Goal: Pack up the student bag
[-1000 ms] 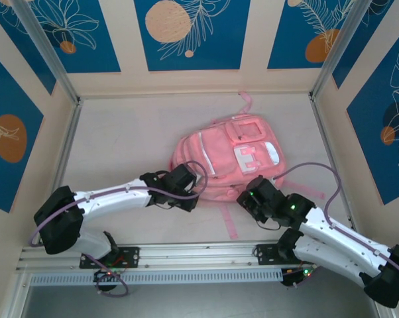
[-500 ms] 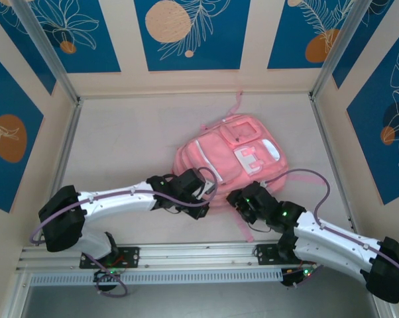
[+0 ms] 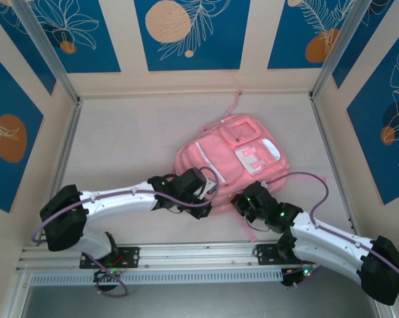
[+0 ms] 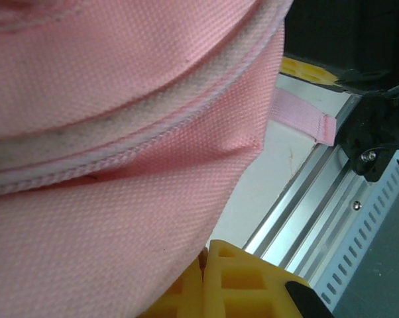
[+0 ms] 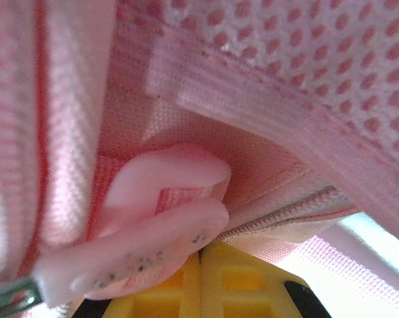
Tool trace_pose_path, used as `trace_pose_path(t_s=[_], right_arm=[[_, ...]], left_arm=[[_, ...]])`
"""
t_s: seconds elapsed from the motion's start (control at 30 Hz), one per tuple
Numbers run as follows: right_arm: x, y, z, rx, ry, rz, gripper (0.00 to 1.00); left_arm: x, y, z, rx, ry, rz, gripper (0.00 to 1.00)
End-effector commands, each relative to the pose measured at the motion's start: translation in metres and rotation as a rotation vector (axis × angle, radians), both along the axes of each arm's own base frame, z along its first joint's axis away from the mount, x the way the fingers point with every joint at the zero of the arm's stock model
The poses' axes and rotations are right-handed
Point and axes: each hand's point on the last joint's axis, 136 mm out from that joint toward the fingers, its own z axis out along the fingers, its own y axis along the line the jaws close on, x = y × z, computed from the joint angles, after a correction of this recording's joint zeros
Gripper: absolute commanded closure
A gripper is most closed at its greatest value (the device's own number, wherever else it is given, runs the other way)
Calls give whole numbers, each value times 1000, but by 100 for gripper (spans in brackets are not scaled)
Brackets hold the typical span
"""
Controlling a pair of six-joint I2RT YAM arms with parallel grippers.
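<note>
The student bag (image 3: 229, 156), a soft pink backpack with a white patch, lies right of the table's middle. My left gripper (image 3: 205, 193) is at its near left edge. In the left wrist view the yellow fingers (image 4: 239, 285) are shut, with a sliver of the bag's (image 4: 120, 132) pink fabric pinched at their tips. My right gripper (image 3: 241, 202) presses against the bag's near edge. In the right wrist view, the right gripper (image 5: 201, 252) is shut just under a pale pink zipper pull (image 5: 166, 199). The pull lies against the tips beside the zipper teeth (image 5: 285, 209). Nothing shows between these fingers.
A loose pink strap (image 3: 248, 229) trails from the bag toward the aluminium rail (image 3: 199, 252) at the near edge. Patterned walls close in the table on the far, left and right sides. Bare tabletop (image 3: 120, 146) lies to the bag's left.
The bag turned slightly as my left gripper moved right with it. The right gripper moved left to the bag's near edge, and its jaws have closed.
</note>
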Motion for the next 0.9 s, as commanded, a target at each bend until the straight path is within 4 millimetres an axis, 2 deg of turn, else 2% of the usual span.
trace_pose_path(t_s=[0.0,0.33,0.47,0.7,0.87], right_arm=[[2,-21,-9,-76,-8,-41,100],[0,-44,-28,-160,70,-82,100],[6,-52,-28,-173,71,-101,100],[25,-67,-22,-180,71,-114,100],[54,-64,-8,-178,40,-59,100]], left_arm=[[1,-1,5,10,-45,-18,100],[19,35,-9,135,-87,69,100],[25,50,-15,190,-86,115,100],[33,76,-16,236,-81,188,100],[30,81,-19,233,-69,190,100]])
